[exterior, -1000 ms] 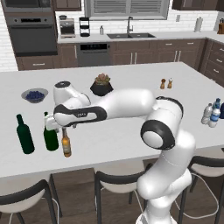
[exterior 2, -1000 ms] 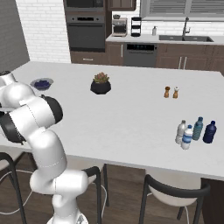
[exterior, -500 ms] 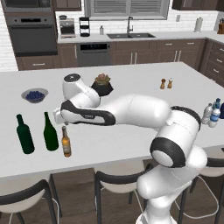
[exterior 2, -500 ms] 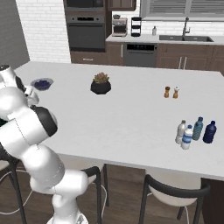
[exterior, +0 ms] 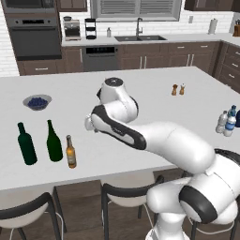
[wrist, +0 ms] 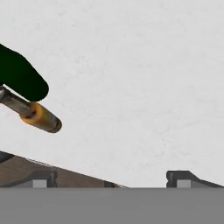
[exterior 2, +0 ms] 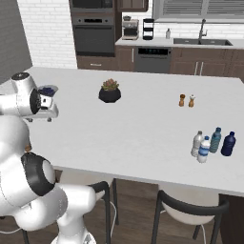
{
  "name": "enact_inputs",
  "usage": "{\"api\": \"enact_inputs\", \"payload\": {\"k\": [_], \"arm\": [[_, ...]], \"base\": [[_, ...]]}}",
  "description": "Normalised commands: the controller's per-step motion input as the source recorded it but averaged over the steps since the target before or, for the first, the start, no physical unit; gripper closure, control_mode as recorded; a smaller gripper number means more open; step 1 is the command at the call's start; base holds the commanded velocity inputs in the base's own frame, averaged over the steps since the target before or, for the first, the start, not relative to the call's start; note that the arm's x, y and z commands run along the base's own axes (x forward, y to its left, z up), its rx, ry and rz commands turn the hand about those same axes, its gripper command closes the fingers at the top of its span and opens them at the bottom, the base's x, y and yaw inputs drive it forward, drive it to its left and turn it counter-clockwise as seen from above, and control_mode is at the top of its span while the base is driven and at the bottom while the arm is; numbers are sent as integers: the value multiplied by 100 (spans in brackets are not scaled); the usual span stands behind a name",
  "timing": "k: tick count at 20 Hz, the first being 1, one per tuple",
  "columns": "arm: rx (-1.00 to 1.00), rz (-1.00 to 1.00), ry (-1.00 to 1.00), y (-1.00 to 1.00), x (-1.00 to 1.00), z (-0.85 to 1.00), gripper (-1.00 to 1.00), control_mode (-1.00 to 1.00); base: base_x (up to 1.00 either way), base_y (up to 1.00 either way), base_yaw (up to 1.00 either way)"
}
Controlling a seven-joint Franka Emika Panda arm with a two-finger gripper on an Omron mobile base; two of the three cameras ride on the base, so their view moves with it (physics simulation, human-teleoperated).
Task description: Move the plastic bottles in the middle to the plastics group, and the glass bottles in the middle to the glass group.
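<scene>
Amber bottle [exterior: 70, 152] standing beside two green bottles [exterior: 54, 142] — gripper [wrist: 111, 177] hovering nearby, fingers spread wide, holding nothing.

Glossy white rounded arm [exterior: 159, 140] with dark joint bands.

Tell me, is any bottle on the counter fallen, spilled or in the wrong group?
Nothing stands out. The amber bottle stands upright beside the two green bottles, apart from them. The water bottles stand upright with the blue bottles. No spill shows on the counter. The claw is open and holds nothing.
</scene>
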Motion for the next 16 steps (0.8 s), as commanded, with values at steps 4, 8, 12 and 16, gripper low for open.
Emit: {"api": "enact_inputs", "payload": {"k": [4,8,12,16], "arm": [[4,0,-2,-100,-36,0,-100,-100],[0,0,-1,-98,-50,3,-100,-100],[0,0,-12,-91,-74,4,-100,-100],[0,0,-14,-73,-86,14,-100,-100]], "base": [[0,0,0],[0,0,0],[0,0,0],[0,0,0]]}}
